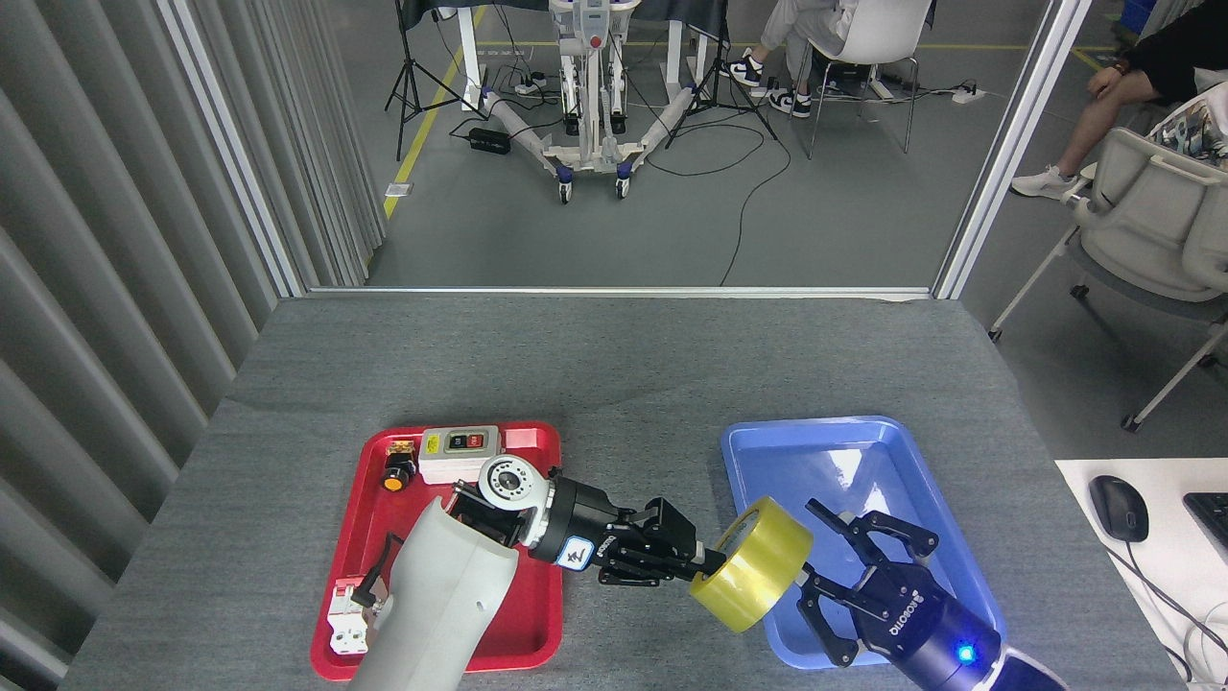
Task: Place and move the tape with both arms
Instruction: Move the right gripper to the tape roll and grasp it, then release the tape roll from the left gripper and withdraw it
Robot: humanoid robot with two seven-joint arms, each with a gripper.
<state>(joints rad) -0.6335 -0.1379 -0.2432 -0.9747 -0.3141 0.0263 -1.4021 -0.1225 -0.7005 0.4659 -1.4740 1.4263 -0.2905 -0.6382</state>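
Translucent yellow tape [753,564], white core, pinched by left gripper [705,568].

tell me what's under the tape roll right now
The tape, held up by the left claw, hangs over the blue tray's near-left edge and grey table; the spot directly beneath is covered.

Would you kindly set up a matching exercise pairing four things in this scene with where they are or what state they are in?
Things:
1. tape
2. right pincer
3. grey switch box
4. blue tray

States:
A. sitting at the far end of the red tray
B. held off the table by the left pincer
C. nothing lying in it
D. open beside the roll

Pairs: 1-B, 2-D, 3-A, 4-C
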